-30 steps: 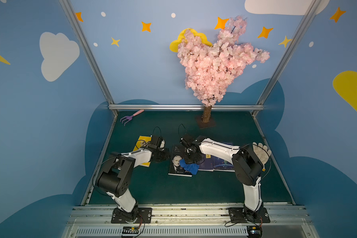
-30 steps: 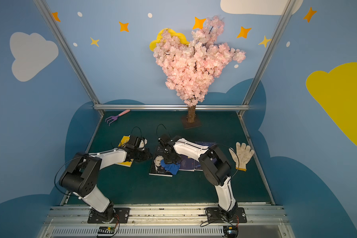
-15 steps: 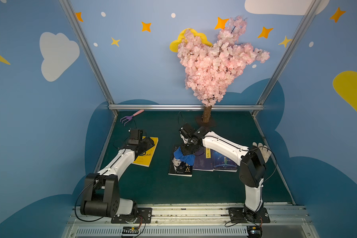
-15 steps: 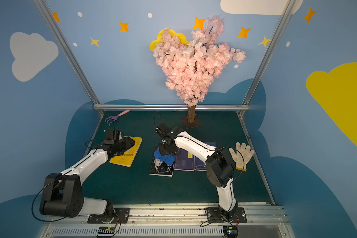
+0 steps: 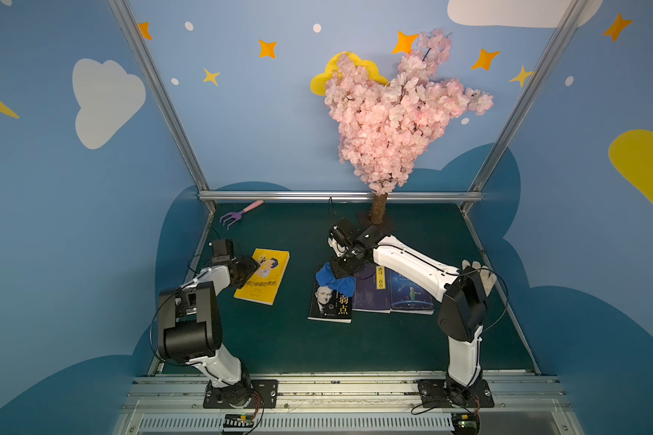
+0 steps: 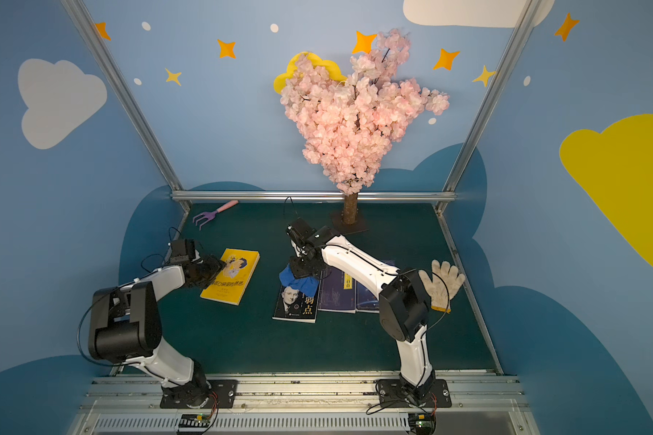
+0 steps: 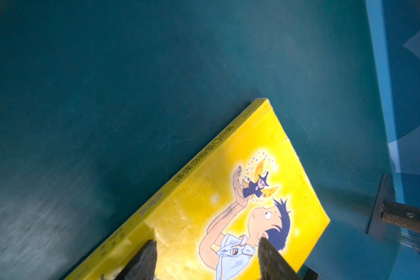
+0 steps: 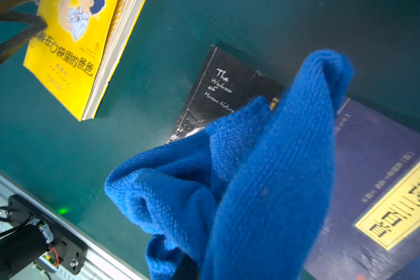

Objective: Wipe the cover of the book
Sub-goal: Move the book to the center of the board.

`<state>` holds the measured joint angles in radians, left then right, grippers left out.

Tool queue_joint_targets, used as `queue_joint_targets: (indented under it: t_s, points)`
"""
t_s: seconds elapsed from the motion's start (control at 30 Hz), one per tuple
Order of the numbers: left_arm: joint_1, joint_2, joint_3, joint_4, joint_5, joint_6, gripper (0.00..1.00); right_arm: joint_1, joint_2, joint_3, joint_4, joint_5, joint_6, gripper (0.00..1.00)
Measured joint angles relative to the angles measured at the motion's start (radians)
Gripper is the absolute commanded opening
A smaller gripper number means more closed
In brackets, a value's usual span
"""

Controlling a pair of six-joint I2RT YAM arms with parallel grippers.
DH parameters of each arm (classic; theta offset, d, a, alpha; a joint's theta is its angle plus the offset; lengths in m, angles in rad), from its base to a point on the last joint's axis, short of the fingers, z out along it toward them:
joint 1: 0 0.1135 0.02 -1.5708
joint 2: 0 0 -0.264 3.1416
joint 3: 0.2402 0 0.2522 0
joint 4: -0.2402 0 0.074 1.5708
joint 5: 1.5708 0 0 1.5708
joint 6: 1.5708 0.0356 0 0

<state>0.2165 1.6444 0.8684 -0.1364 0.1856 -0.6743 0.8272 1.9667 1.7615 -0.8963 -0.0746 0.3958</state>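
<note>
A black book (image 5: 330,303) (image 6: 296,303) with a man's portrait lies flat on the green mat at the centre. A bunched blue cloth (image 5: 334,280) (image 6: 298,280) (image 8: 252,181) rests on its far end. My right gripper (image 5: 341,265) (image 6: 306,267) is shut on the cloth from above; the cloth hides the jaws in the right wrist view. A yellow book (image 5: 264,275) (image 6: 232,275) (image 7: 228,206) (image 8: 68,55) lies to the left. My left gripper (image 5: 252,266) (image 6: 219,268) (image 7: 206,260) hangs open over its left edge, holding nothing.
Two dark blue books (image 5: 372,297) (image 5: 411,293) lie against the black book's right side, under my right arm. A white glove (image 6: 443,282) lies at the right rail. A blossom tree (image 5: 379,211) stands at the back, a purple rake (image 5: 238,214) at the back left.
My left gripper has opened and drawn back leftward to the yellow book's edge. My right gripper has dragged the blue cloth from the black book's middle toward its far end.
</note>
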Motion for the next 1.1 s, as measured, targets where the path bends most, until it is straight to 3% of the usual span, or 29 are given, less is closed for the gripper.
queue_joint_targets:
  t_s: [0.5, 0.7, 0.87, 1.1]
  points:
    - [0.021, 0.019, 0.041, -0.039, -0.04, 0.023, 0.71, -0.013, 0.0, -0.033, 0.001, -0.024, -0.013, 0.0]
    - [0.082, 0.014, -0.007, -0.024, -0.053, -0.019, 0.72, -0.013, 0.012, -0.033, 0.001, -0.032, -0.013, 0.0]
    - [0.126, 0.029, -0.014, 0.018, 0.013, -0.038, 0.71, -0.013, 0.027, -0.032, 0.0, -0.036, -0.013, 0.0]
    - [0.121, 0.059, -0.018, 0.106, 0.111, -0.038, 0.71, -0.013, 0.064, -0.021, 0.0, -0.042, -0.01, 0.0]
